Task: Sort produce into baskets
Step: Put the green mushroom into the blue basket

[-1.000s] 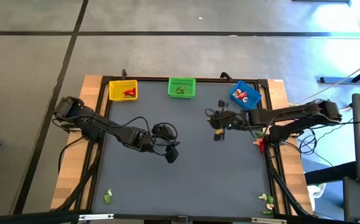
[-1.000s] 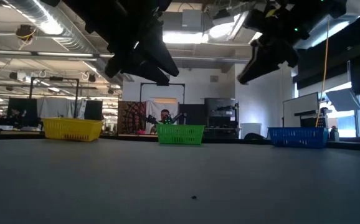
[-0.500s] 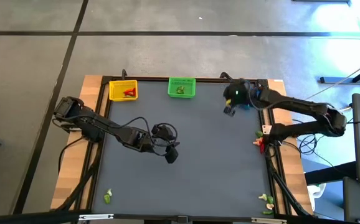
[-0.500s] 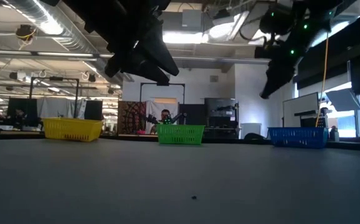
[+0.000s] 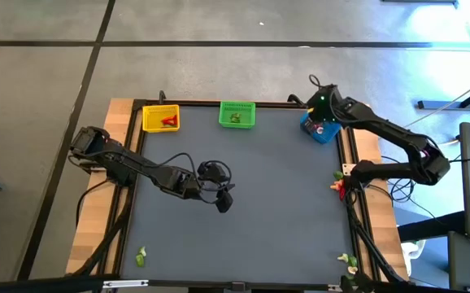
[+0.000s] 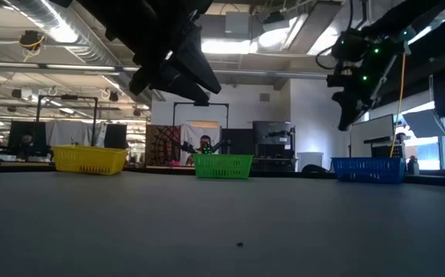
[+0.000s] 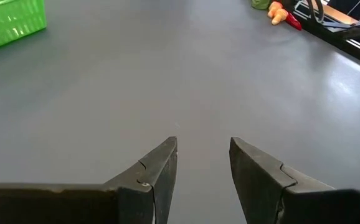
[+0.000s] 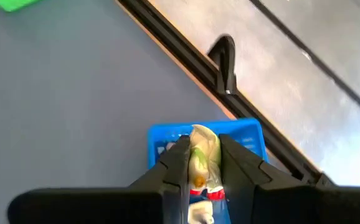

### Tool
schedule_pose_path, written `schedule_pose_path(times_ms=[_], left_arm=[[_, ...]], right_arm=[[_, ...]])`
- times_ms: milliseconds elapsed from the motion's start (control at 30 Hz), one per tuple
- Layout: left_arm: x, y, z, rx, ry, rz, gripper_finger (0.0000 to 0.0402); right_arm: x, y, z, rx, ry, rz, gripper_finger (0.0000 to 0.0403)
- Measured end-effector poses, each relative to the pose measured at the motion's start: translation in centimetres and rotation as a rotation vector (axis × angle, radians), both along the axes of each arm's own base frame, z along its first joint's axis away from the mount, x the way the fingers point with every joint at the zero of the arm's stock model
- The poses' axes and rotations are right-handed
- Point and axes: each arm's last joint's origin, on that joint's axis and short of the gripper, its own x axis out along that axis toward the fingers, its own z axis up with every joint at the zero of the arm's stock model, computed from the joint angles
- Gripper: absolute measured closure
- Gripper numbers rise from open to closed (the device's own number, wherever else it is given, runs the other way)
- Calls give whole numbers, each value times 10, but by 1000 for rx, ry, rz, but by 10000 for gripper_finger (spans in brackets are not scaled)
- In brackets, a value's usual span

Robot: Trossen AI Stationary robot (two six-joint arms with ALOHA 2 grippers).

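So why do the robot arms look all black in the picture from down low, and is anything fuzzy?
In the low view the bright ceiling lights shine from behind, so the arms show as dark shapes. In the right wrist view the right gripper and the pale piece it pinches look soft, above the blue basket.

Grey table (image 5: 251,220) bears three baskets (image 5: 237,115), scattered produce (image 5: 141,258).
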Motion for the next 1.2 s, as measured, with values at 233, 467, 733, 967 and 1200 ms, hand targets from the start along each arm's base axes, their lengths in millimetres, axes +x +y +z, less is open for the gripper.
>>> schedule_pose_path(times_ms=[233, 467, 733, 967, 1200], left_arm=[[0, 0, 0, 0, 0, 0, 259], [0, 0, 0, 13, 6, -9, 259], [0, 0, 0, 13, 6, -9, 259], [0, 0, 0, 13, 6, -9, 259], [0, 0, 0, 14, 6, -10, 259]], right_arm=[[-2, -17, -26, 123, 74, -66, 336], [6, -27, -50, 193, 136, -65, 336], [6, -32, -63, 181, 257, -129, 312], [5, -30, -61, 209, 284, -129, 219], [8, -31, -35, 266, 274, -120, 183]])
